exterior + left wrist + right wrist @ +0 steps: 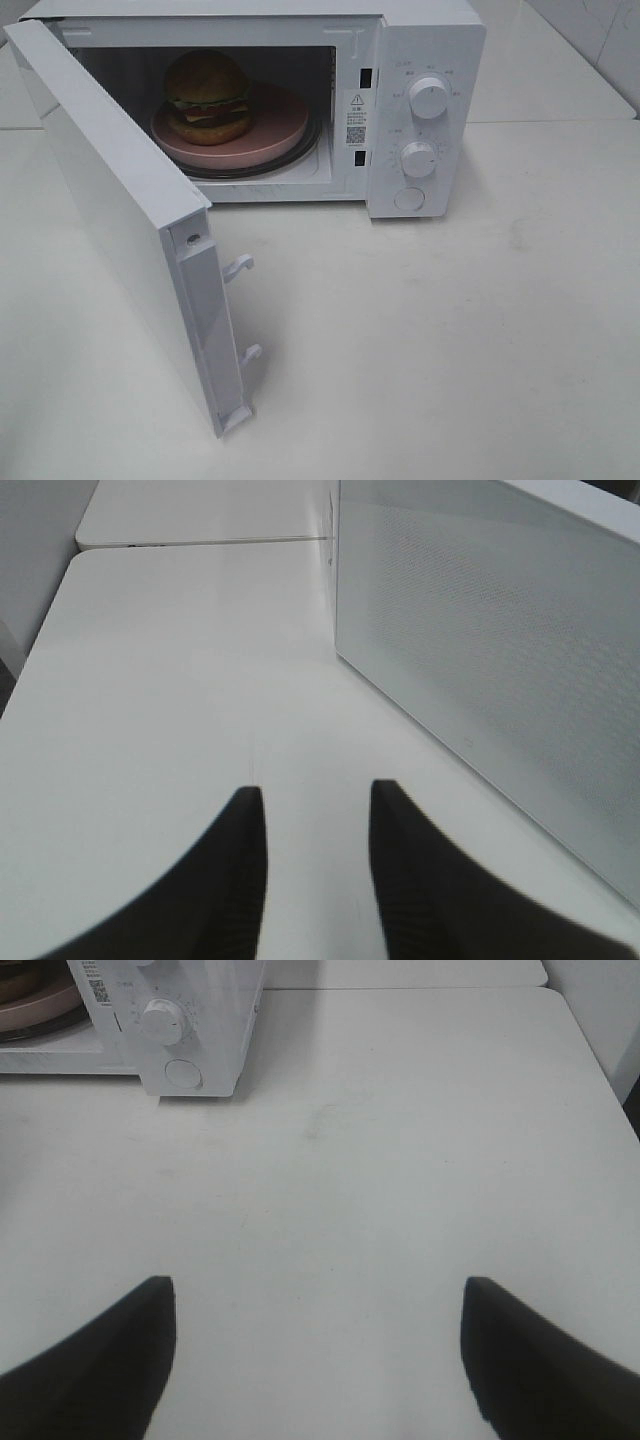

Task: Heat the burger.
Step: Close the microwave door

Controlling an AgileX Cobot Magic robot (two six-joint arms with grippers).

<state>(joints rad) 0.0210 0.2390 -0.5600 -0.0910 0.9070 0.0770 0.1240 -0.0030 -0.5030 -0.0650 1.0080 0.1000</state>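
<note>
Inside the open microwave [440, 50], the burger [207, 95] stands upright on a pink plate [275, 135], toward the plate's left side. The plate rests on a dark-rimmed turntable [305, 155]. The bun is glossy brown, with green, red and yellow layers showing beneath it.

The door [120, 220] is swung wide to the left of the exterior view. Its free edge points forward over the white bench [450, 330], and 2 white latch hooks [240, 266] stick out of that edge. On the control panel to the right of the cavity are 2 round knobs [429, 97], one above the other, with 1 round button [409, 198] below them.

Neither hand appears in the exterior view. The left hand [315, 815] hovers over bare bench beside the outer face of the door. Its dark fingers are apart with a modest gap, and nothing is between them. The right hand [318, 1295] hangs over the bench well in front of the control panel. Its fingers are spread wide and hold nothing. Both hands are well apart from the burger.
</note>
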